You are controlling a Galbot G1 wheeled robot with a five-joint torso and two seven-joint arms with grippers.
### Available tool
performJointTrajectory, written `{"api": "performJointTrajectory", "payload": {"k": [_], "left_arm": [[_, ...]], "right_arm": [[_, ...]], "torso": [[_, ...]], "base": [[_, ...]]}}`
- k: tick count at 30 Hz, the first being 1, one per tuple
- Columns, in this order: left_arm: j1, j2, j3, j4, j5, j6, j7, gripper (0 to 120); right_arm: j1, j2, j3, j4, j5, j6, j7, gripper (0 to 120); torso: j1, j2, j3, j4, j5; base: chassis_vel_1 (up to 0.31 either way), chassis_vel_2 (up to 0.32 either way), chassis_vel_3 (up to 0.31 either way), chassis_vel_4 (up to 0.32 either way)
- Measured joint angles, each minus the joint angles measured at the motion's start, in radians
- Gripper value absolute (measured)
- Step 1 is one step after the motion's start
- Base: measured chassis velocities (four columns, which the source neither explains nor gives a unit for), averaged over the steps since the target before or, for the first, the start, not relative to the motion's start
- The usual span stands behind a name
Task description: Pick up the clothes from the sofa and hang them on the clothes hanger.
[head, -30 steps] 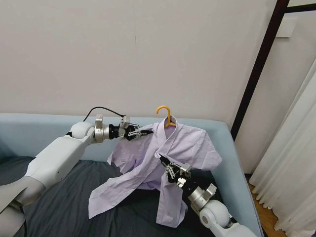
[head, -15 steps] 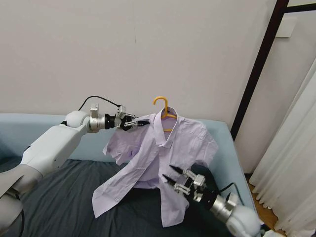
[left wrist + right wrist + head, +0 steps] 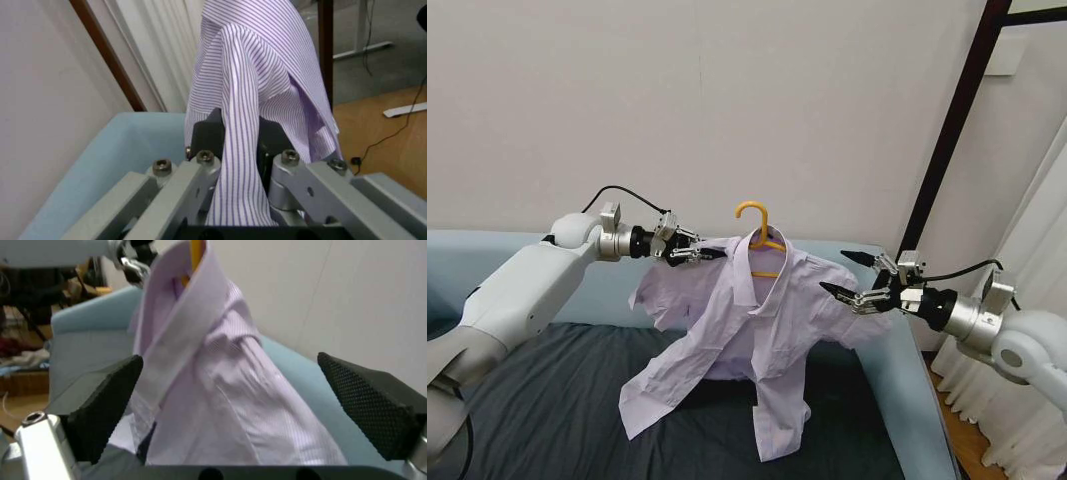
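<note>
A lilac striped shirt (image 3: 747, 340) hangs on a yellow hanger (image 3: 757, 222), lifted above the sofa, with its hem trailing on the dark cushion. My left gripper (image 3: 695, 251) is shut on the shirt's shoulder, and the striped cloth (image 3: 243, 145) runs between its fingers in the left wrist view. My right gripper (image 3: 852, 276) stands open beside the shirt's other sleeve, a little apart from it. From the right wrist the shirt (image 3: 213, 390) shows ahead, between the two black fingertips (image 3: 107, 402).
The light blue sofa (image 3: 497, 265) with a dark grey seat cushion (image 3: 537, 420) lies below. A plain wall stands behind it. A dark brown post (image 3: 947, 140) and white curtains (image 3: 1017, 360) rise at the right.
My right gripper has come up from in front of the shirt and swung out to the right side. The left gripper has lifted the shirt a little higher and leftward.
</note>
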Motion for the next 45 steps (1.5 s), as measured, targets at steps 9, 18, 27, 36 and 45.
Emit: {"api": "performJointTrajectory", "payload": {"k": [9, 18, 27, 36, 45], "left_arm": [[0.066, -0.01, -0.023, -0.047, 0.04, 0.008, 0.045, 8], [0.074, -0.042, -0.024, -0.029, 0.055, 0.003, 0.051, 8], [0.064, -0.064, -0.015, 0.008, 0.073, -0.006, 0.064, 8], [0.058, -0.069, -0.012, 0.017, 0.089, -0.007, 0.081, 8], [0.064, -0.066, -0.019, 0.012, 0.092, -0.008, 0.087, 8]], "right_arm": [[0.004, 0.047, -0.034, -0.084, -0.021, -0.077, -0.104, 100], [0.087, 0.127, -0.082, -0.196, -0.11, -0.115, -0.262, 100], [0.105, 0.172, -0.096, -0.245, -0.178, -0.123, -0.344, 68], [0.109, 0.196, -0.09, -0.28, -0.222, -0.126, -0.418, 38], [0.131, 0.218, -0.091, -0.304, -0.231, -0.131, -0.484, 7]], "torso": [[0.0, 0.0, 0.0, 0.0, 0.0001], [0.0, 0.0, 0.0, 0.0001, 0.0001], [0.0, 0.0, 0.0, -0.0002, -0.0001], [0.0, 0.0, 0.0, 0.0, -0.0002], [0.0, 0.0, 0.0, 0.0, -0.0002]], "base": [[0.0, 0.0, 0.0, 0.0], [0.0, 0.0, 0.0, 0.0], [0.0, 0.0, 0.0, 0.0], [0.0, 0.0, 0.0, 0.0], [0.0, 0.0, 0.0, 0.0]]}}
